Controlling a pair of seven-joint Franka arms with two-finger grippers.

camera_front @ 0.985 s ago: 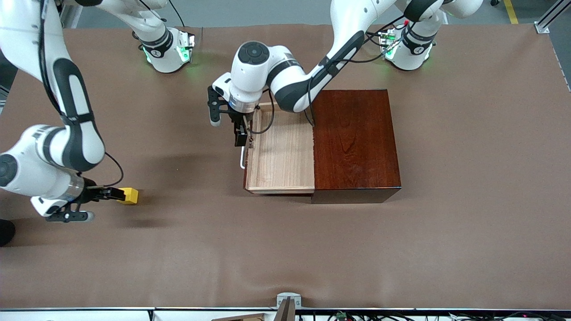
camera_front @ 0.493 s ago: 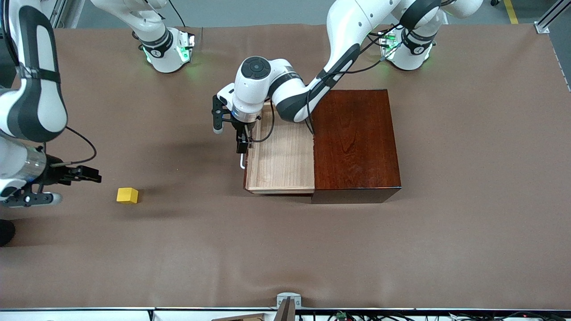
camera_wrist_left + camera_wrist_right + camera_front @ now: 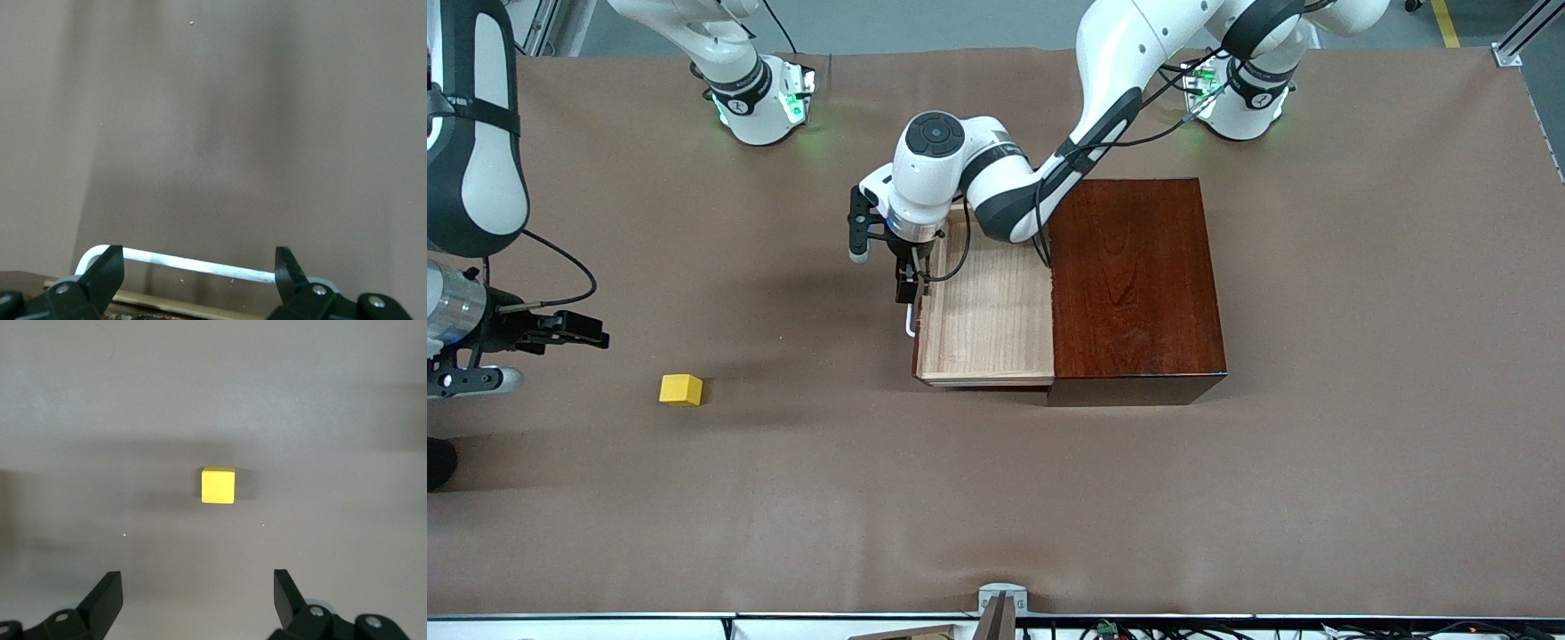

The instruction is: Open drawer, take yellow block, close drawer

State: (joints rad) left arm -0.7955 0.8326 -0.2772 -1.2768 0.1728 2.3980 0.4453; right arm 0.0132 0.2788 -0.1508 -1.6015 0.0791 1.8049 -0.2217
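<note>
Closing the drawer is the step that looks to be in hand, and it rests with the left gripper (image 3: 908, 293), whose fingers (image 3: 107, 270) stand spread apart on either flank of the white handle (image 3: 200, 265) without pinching it. From where I stand, a good close would mean pressing squarely against the middle of that bar, or the tray's front board, and pushing straight toward the dark box (image 3: 1134, 280) so the pale drawer (image 3: 987, 311) does not skew and bind in its runners; a slow, even push seems wise, since the box might slide on the brown cloth if shoved hard. The tray is pulled well out and looks empty. Over at the right arm's end of the worktop the right gripper (image 3: 587, 339) hangs with its fingers (image 3: 107, 593) wide apart, holding nothing, above bare cloth. The yellow block (image 3: 681, 389) sits alone on the worktop near it, toward the front edge and well apart from the drawer, so the taking appears done. That arm need only wait clear of the block.
</note>
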